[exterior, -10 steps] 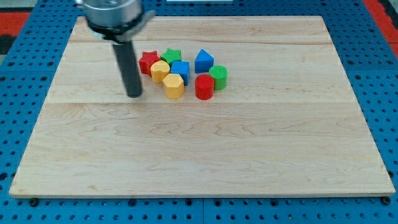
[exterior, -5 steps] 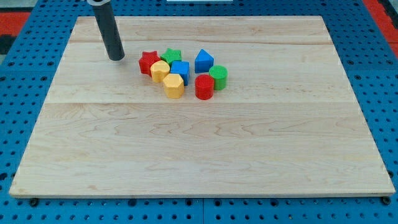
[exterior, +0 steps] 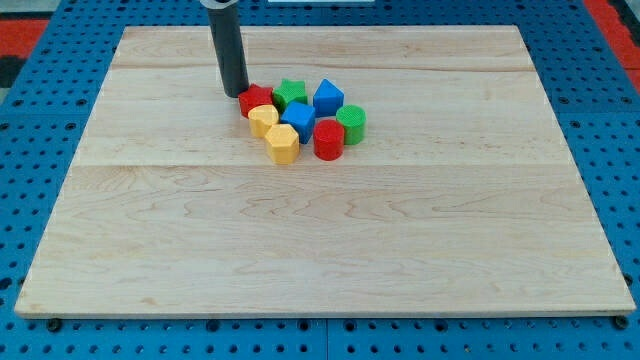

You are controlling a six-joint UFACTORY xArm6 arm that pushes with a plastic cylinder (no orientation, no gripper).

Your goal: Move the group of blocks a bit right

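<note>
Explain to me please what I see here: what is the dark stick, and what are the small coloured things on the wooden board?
There is one camera view, looking down at a slant on a wooden board. The dark stick is the end of a robot arm; it has no fingers and holds nothing, it only pushes. My tip is at the view's left of the cluster, right against the red star. Close together lie also a green star, a blue block, a second blue block, a green cylinder, a red cylinder and two yellow blocks.

My tip (exterior: pixel 236 93) touches red star block (exterior: pixel 256 100); board (exterior: pixel 300 240) elsewhere open.
</note>
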